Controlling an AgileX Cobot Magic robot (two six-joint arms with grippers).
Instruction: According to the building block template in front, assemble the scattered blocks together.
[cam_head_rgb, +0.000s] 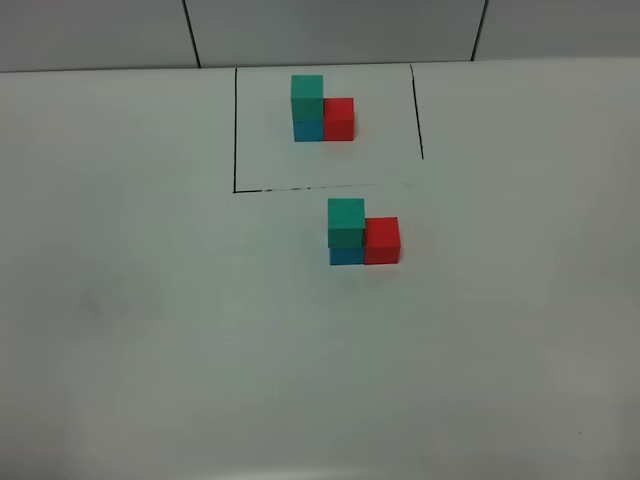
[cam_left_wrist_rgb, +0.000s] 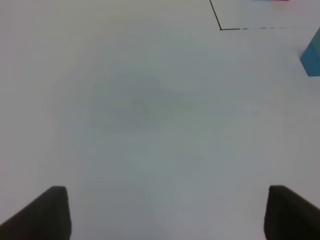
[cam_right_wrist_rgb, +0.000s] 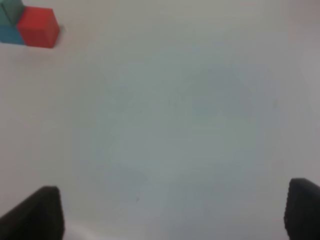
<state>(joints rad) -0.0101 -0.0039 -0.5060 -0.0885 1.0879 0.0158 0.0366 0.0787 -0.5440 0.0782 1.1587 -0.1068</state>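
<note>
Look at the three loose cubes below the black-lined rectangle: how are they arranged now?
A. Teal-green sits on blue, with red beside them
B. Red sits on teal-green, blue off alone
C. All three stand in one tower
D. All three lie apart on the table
A: the teal-green cube rests on the blue cube and the red cube stands against them, like the template.
</note>
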